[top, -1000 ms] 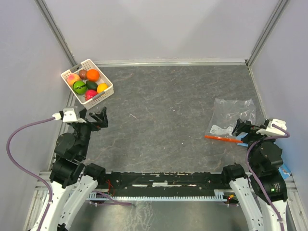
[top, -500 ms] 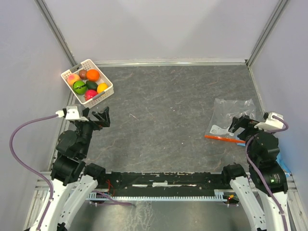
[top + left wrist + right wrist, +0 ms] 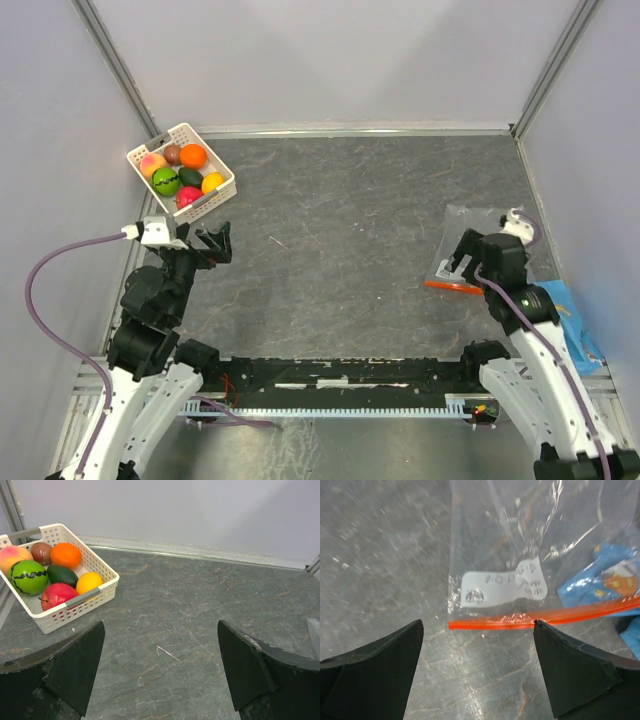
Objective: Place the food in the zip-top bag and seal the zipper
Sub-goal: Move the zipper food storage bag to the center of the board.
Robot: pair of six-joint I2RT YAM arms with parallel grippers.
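Barely begun: food heaped in white basket at upper left of top view, none bagged. Zip-top bag flat on table at right, zipper along lower edge. Left tool and right tool both spread wide, empty; filling and sealing left to do.

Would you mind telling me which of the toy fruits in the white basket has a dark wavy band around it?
The lime green one, next to the peach one; it alone carries that band.

Food in white basket, clear zip-top bag lying flat
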